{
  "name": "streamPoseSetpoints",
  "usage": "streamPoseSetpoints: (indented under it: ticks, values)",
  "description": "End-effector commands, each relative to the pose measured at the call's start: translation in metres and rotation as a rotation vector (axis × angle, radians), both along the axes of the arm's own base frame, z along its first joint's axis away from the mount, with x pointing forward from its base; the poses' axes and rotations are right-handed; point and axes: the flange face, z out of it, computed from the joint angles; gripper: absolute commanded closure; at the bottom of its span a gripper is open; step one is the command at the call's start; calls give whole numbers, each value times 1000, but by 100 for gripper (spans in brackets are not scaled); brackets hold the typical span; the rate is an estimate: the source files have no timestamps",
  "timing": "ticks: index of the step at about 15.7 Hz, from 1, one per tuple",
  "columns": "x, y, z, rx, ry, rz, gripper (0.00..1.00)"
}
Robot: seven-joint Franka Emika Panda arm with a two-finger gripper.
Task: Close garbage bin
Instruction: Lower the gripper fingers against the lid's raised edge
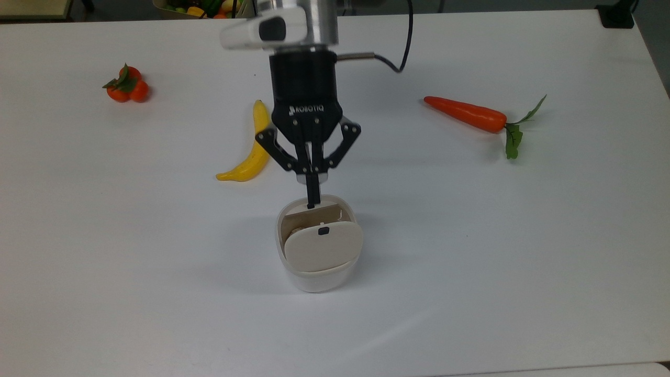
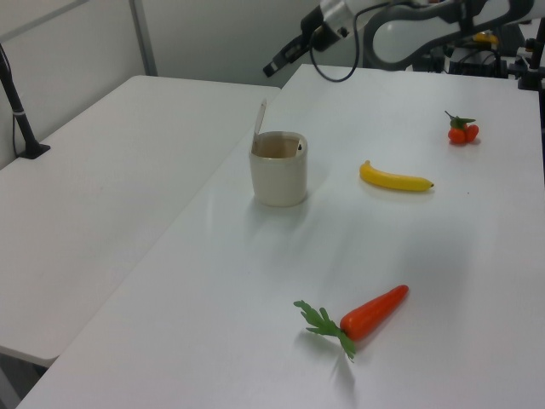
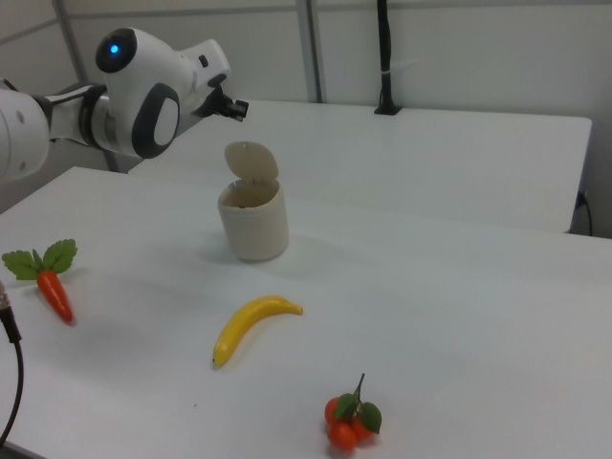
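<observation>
The garbage bin [image 1: 318,246] is sitting just below the top view's centre on the white table [image 1: 104,235], its cream lid [image 1: 323,245] standing raised. Above it the gripper [image 1: 312,201] is hanging with fingers pressed together, tips over the bin's upper rim. Beyond, a banana [image 1: 254,145] is lying upper left, a carrot [image 1: 468,114] upper right, and tangerines [image 1: 126,85] far left.
</observation>
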Motion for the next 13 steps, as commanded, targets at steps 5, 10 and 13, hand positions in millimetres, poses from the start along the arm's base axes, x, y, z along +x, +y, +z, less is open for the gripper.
streamPoseSetpoints:
  ticks: [5, 10, 13]
  values:
    - [21, 8, -21, 17, -56, -11, 100]
    - [26, 10, -43, 5, -30, -9, 100]
    - [25, 9, -45, 3, -25, -8, 100]
